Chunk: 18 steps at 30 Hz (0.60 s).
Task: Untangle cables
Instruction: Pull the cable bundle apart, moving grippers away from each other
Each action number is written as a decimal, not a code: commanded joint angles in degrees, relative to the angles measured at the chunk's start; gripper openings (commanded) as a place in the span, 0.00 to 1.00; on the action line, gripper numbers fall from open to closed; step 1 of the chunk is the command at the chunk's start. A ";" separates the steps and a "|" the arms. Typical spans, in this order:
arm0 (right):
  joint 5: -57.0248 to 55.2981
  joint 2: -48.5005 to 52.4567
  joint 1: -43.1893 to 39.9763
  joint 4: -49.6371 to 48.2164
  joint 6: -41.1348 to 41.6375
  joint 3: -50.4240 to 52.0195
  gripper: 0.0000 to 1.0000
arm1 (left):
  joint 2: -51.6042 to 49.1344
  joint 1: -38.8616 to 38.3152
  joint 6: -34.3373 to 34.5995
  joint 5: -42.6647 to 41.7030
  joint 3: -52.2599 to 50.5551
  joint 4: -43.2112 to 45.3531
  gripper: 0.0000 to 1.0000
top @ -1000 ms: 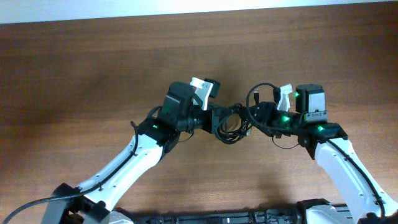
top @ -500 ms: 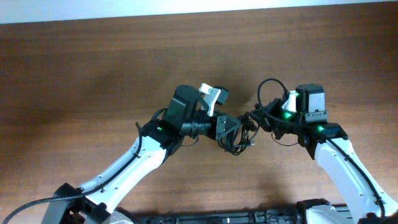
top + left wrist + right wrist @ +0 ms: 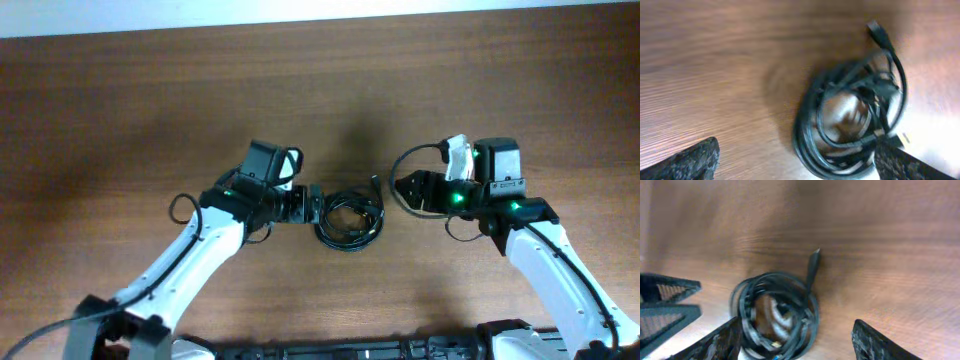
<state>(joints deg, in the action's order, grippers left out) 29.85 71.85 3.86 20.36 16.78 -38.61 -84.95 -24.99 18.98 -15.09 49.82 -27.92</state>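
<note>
The cables point(image 3: 350, 215) lie as one black coil on the wooden table point(image 3: 120, 120), between my two grippers. My left gripper point(image 3: 316, 205) stands open just left of the coil. In the left wrist view the coil point(image 3: 807, 125) lies between the wide-apart fingers point(image 3: 690, 162), close against the right one, and a plug end point(image 3: 877, 32) sticks out at the top. My right gripper point(image 3: 397, 190) is open just right of the coil. Seen from the right wrist, the coil point(image 3: 742, 305) sits by the left finger point(image 3: 715, 342), with nothing gripped.
The table's far edge point(image 3: 320, 22) meets a white wall. The left gripper's fingers point(image 3: 665, 305) show at the left edge of the right wrist view. Thicker black wires loop off both arms point(image 3: 420, 155).
Both grippers have opened and let go of the cables, which now lie on the table as a coil. The left arm has drawn back to the left and lower.
</note>
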 commanded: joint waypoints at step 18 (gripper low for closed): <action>-1.55 2.56 16.81 -4.66 -15.72 -1.97 0.74 | -2.93 4.04 -16.92 -14.88 4.13 5.31 0.00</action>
<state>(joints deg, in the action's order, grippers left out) 20.95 74.13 20.36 14.61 1.30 -39.81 -94.56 -21.23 2.76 -28.64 51.18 -22.94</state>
